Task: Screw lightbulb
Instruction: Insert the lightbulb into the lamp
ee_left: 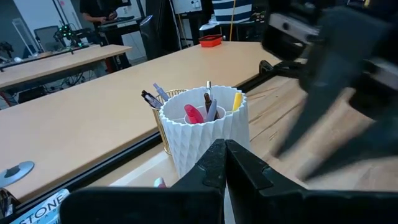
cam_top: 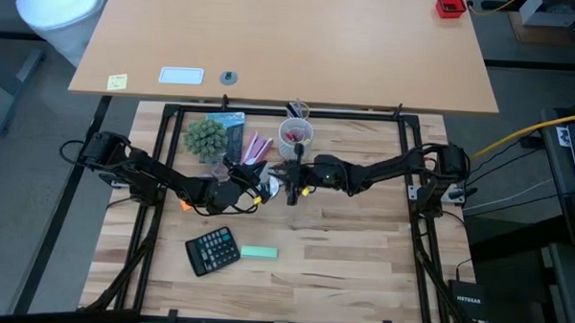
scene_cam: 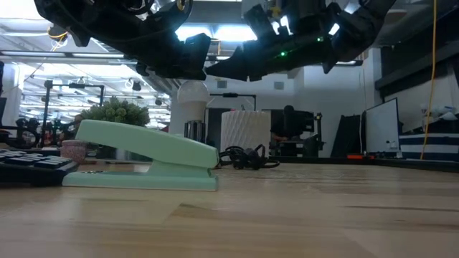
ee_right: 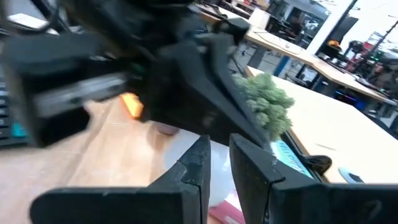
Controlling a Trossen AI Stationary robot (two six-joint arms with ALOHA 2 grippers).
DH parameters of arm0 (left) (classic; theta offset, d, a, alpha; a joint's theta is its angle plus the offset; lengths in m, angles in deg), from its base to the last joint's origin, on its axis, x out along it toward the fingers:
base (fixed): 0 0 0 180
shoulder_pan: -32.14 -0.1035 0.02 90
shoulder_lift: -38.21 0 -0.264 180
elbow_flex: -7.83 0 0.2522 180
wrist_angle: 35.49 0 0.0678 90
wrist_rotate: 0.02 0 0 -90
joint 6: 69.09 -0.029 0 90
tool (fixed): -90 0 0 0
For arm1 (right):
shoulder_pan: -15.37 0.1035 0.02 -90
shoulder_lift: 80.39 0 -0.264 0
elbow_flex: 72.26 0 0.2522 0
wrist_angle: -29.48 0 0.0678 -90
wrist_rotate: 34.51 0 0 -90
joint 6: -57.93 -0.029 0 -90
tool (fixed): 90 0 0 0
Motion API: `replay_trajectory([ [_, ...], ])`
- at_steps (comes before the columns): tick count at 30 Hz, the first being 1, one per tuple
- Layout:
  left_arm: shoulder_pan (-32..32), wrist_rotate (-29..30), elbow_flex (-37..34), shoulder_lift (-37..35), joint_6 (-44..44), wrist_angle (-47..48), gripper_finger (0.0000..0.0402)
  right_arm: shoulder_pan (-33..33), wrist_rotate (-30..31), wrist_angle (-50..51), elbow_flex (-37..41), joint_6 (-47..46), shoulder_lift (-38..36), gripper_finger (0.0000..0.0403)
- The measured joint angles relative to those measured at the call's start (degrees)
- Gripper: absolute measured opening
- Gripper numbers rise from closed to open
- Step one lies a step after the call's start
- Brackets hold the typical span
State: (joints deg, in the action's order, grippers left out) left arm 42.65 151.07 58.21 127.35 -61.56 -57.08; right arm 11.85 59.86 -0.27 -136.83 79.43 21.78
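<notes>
My high camera looks straight down on the whole table (cam_top: 360,270) from well above. My low camera sits at table-top height at the near edge, facing level across to the far room, very close to the mint stapler (scene_cam: 147,158). My left wrist camera faces the white ribbed pen cup (ee_left: 205,134) from close by, my right wrist camera the green plant (ee_right: 267,102); high and low views share both.
</notes>
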Motion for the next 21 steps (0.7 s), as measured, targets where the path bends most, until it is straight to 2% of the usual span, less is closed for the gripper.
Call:
replay_trajectory([
  [7, -0.01, 0.0, 0.0, 0.0, 0.0, 0.0, 0.0001, -1.44, -5.86, -2.25, -0.01, -2.23, 0.51, 0.0064],
  [14, -0.01, 0.01, 0.0, 0.0, 0.0, -0.03, 0.0001, -1.35, -6.53, -3.51, -0.07, -3.65, 3.77, 0.0064],
  [21, -0.01, -0.01, 0.0, 0.0, 0.0, -0.03, 0.0001, -1.35, -6.48, -3.59, -0.09, -4.7, 3.96, 0.0064],
])
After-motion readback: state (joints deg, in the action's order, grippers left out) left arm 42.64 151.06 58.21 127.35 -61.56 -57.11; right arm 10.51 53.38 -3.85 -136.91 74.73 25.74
